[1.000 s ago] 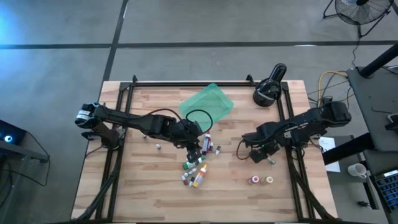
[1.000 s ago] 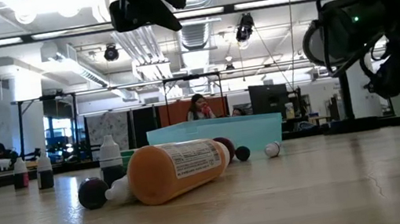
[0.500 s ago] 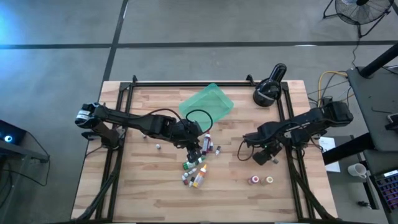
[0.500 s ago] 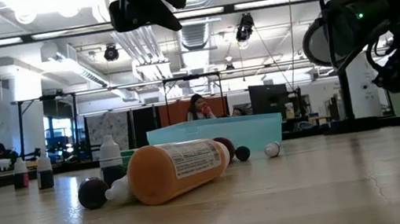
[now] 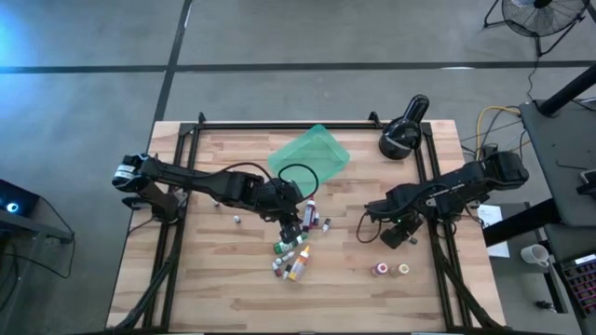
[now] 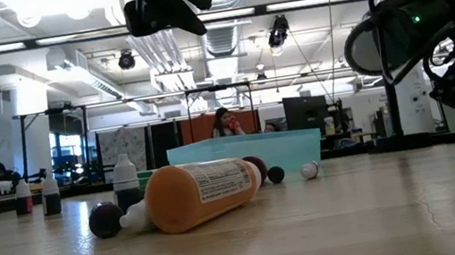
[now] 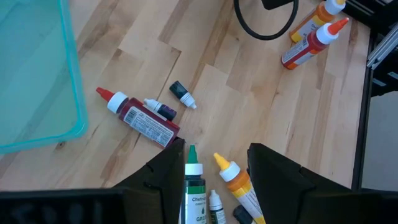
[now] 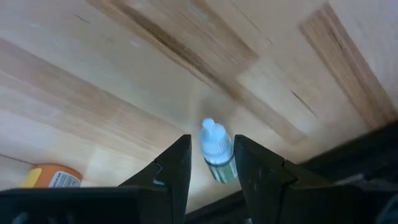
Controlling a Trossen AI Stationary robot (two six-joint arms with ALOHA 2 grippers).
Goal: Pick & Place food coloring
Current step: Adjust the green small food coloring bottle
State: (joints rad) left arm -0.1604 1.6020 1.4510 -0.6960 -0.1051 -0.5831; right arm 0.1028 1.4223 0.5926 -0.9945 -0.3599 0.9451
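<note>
Several food coloring bottles (image 5: 296, 253) lie and stand in a cluster at mid-table, just near of the teal tray (image 5: 310, 154). My left gripper (image 5: 291, 223) hangs open high above the cluster; in its wrist view a green bottle (image 7: 194, 186) and an orange-capped one (image 7: 239, 186) lie far below its fingers. My right gripper (image 5: 396, 234) is down at the table by the right rail, open, pointing steeply down. Its fingers stand on either side of a tiny white-capped bottle (image 8: 216, 152). My right gripper comes at the tiny bottle from above, one finger on each side of its body. A strip of table shows between the bottle and one finger (image 8: 179, 165). The other finger (image 8: 249, 165) is right beside the bottle's side (image 8: 229, 167); whether it touches cannot be told.
Two more small bottles (image 5: 391, 269) stand toward the near right of the table. A black round lamp-like device (image 5: 402, 135) sits at the far right corner. A black cable loop (image 5: 298, 177) on my left arm hangs by the tray. An orange bottle (image 8: 53, 175) stands near my right gripper.
My right gripper has rolled about its own pointing line while staying in the same spot by the right rail. The small bottle that showed beside it in the high view still shows there now.
</note>
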